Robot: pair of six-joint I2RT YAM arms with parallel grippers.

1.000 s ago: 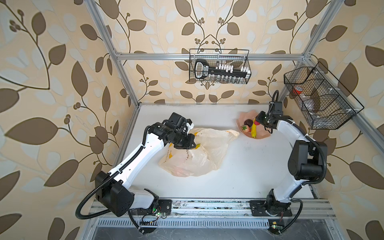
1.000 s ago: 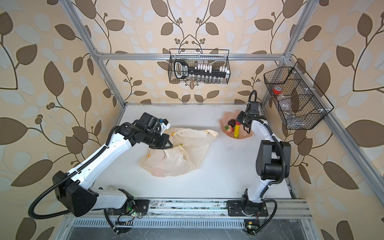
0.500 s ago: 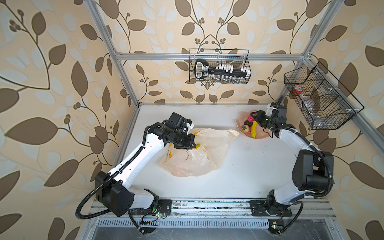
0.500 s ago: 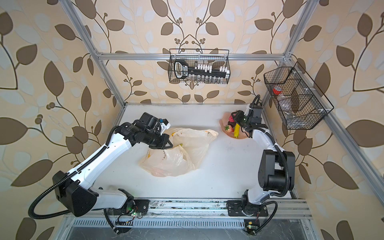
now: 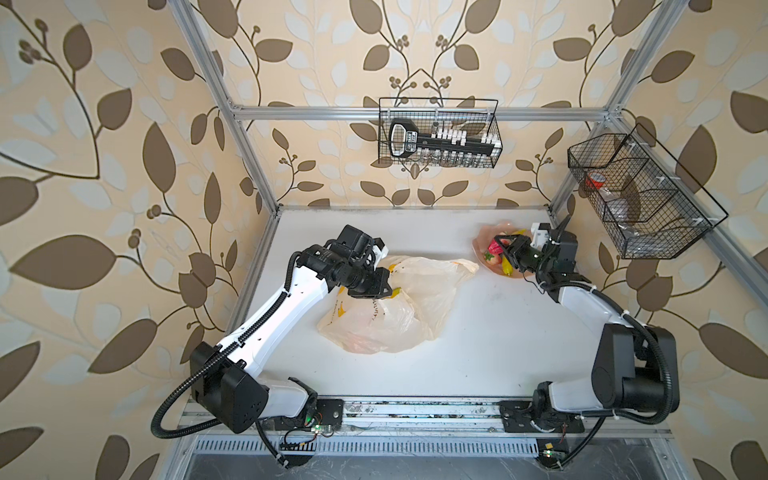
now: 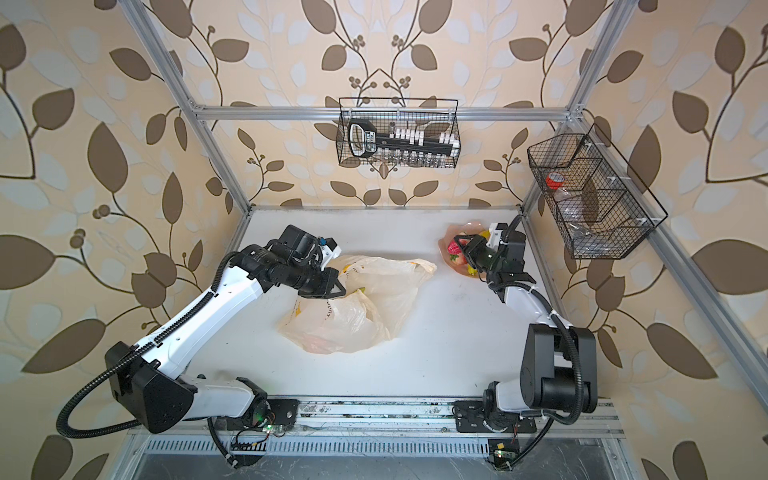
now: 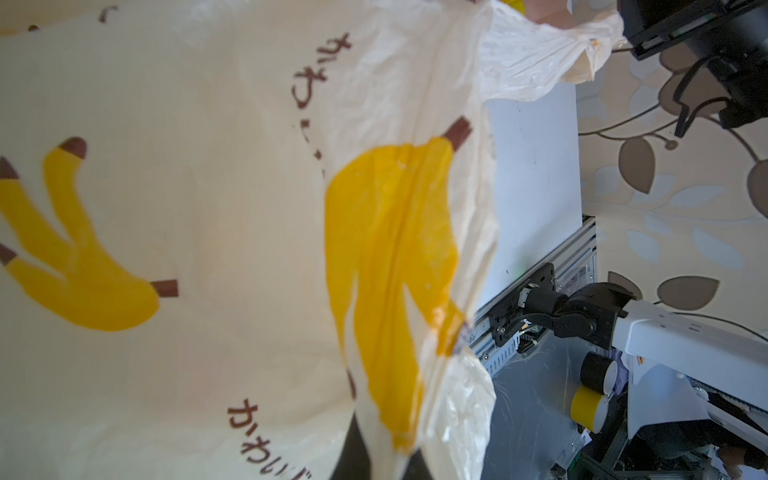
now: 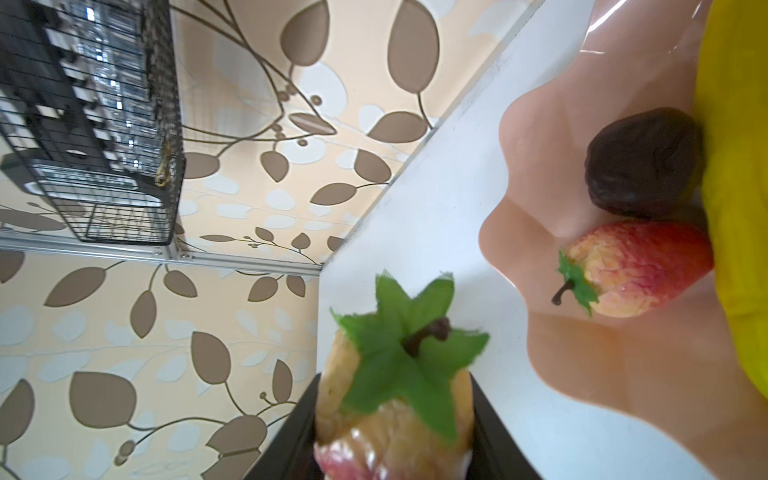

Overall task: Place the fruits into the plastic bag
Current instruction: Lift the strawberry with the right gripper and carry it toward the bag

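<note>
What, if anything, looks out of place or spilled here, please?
Nothing stands out. The bag lies crumpled, pinched by the left tool; the right tool holds a strawberry; the other fruits sit on the plate, none spilled.

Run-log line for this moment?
left jaws: shut on crinkly cream banana-print plastic bag | right jaws: gripping glossy red toy strawberry near pale pink wavy plate | on plate: second strawberry, dark piece, yellow banana

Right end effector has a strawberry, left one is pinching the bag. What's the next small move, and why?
Probably swing the right end effector across toward the bag. It is shut on the strawberry beside the pink plate, and the left end effector is shut on the bag's edge, apparently holding it ready for the drop.
</note>
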